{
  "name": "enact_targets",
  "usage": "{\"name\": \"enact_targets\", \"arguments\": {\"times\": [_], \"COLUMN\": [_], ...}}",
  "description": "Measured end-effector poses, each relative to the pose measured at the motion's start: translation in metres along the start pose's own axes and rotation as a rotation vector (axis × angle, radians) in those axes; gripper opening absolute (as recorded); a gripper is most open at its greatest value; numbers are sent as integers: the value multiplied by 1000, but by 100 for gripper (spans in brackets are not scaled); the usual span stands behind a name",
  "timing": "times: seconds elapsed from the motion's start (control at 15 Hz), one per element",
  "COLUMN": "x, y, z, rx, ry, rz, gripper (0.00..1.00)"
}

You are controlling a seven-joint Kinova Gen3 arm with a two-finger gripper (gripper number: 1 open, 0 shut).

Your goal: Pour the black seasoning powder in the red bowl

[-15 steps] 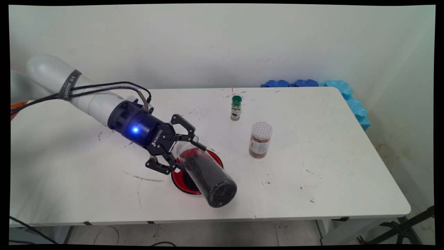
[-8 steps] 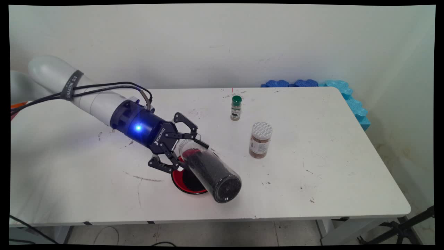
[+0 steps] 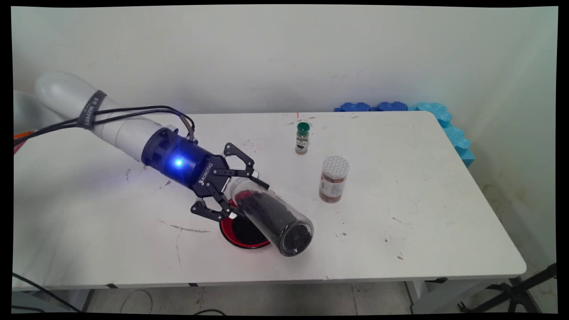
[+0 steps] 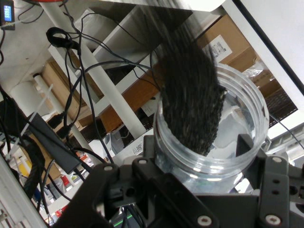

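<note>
My gripper (image 3: 244,200) is shut on a clear plastic jar (image 3: 271,215) partly filled with black grains. The jar lies tilted, with its dark raised base pointing toward the table's near right. It hangs over a red dish (image 3: 224,230) that holds a pile of black grains. In the hand view the jar (image 4: 237,109) fills the space between the fingers (image 4: 244,145), and the black grains pour out in a blurred streak over its round rim.
A small bottle with a green cap (image 3: 302,138) stands at the back middle. A brown jar with a white perforated lid (image 3: 333,179) stands to the right of the dish. Blue foam pieces (image 3: 444,120) line the table's far right corner.
The held jar has swung a little to the right and up, and its tilt has flattened. More of the grains on the red dish show beneath it.
</note>
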Motion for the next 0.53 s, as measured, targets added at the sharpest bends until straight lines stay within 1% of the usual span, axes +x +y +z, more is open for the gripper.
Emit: {"name": "enact_targets", "arguments": {"times": [0.53], "x": [-2], "y": [-2], "z": [-4], "rx": [-10], "ry": [3], "rz": [-24], "gripper": [0]}}
